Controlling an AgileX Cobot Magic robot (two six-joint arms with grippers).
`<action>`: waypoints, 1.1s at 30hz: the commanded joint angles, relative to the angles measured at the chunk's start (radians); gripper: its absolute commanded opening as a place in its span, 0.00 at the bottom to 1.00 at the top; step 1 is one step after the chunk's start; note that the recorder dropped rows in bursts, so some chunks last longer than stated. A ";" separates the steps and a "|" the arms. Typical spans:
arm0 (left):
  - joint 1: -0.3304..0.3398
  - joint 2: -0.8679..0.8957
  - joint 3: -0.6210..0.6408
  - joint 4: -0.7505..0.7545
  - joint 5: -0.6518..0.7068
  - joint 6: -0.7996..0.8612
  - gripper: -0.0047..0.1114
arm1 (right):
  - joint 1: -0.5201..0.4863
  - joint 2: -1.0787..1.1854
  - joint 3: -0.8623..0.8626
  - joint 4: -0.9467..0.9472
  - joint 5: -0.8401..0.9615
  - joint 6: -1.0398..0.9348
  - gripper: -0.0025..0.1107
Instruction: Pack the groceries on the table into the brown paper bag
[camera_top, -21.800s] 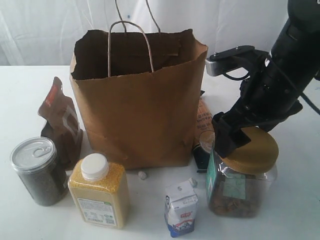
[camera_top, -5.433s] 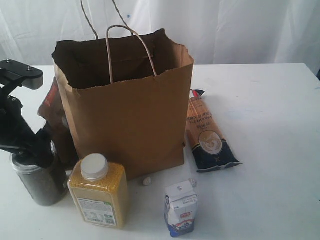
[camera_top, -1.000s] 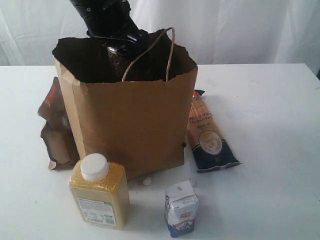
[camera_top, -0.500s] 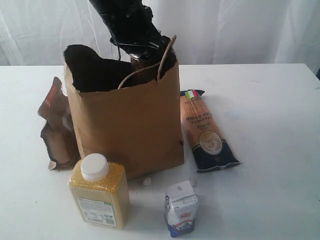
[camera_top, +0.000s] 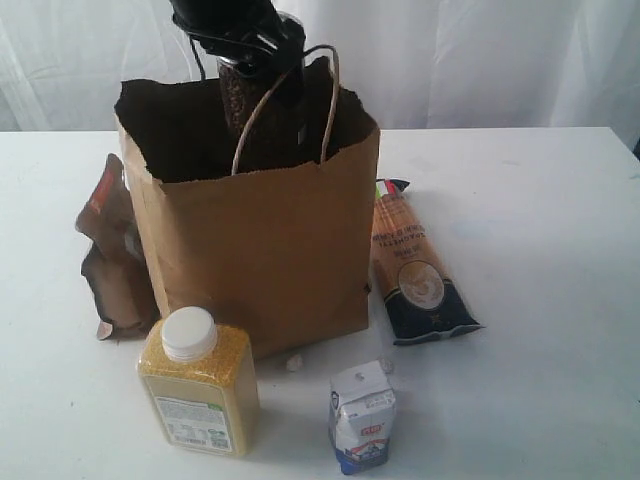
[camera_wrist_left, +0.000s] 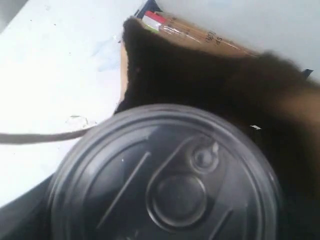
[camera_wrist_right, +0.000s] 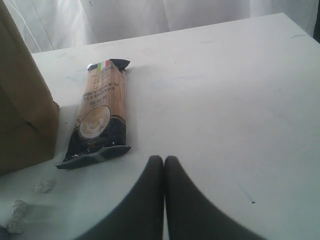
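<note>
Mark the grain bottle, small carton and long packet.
white-capped yellow grain bottle (camera_top: 200, 372), exterior view, yellow body.
small white-blue carton (camera_top: 363, 418), exterior view, front face.
long orange-navy packet (camera_wrist_right: 95, 120), right wrist view, round emblem.

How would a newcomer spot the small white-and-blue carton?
Find the tall brown paper bag on the white table. Nearer the camera, off its right front corner, stands a small white-and-blue carton beside the white-capped yellow grain bottle. Only it has a folded gable top.

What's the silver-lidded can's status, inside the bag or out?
Partly in: upright silver-lidded can hangs in the left gripper, lower body below the brown paper bag rim, lid above it.
</note>
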 joint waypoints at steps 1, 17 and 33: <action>-0.004 -0.050 -0.003 -0.004 0.090 -0.001 0.04 | -0.007 -0.007 0.001 0.000 -0.012 -0.001 0.02; -0.004 -0.116 -0.003 0.081 0.090 -0.016 0.04 | -0.007 -0.007 0.001 0.000 -0.012 -0.001 0.02; 0.011 -0.159 0.129 -0.055 0.090 0.059 0.04 | -0.007 -0.007 0.001 0.000 -0.012 -0.001 0.02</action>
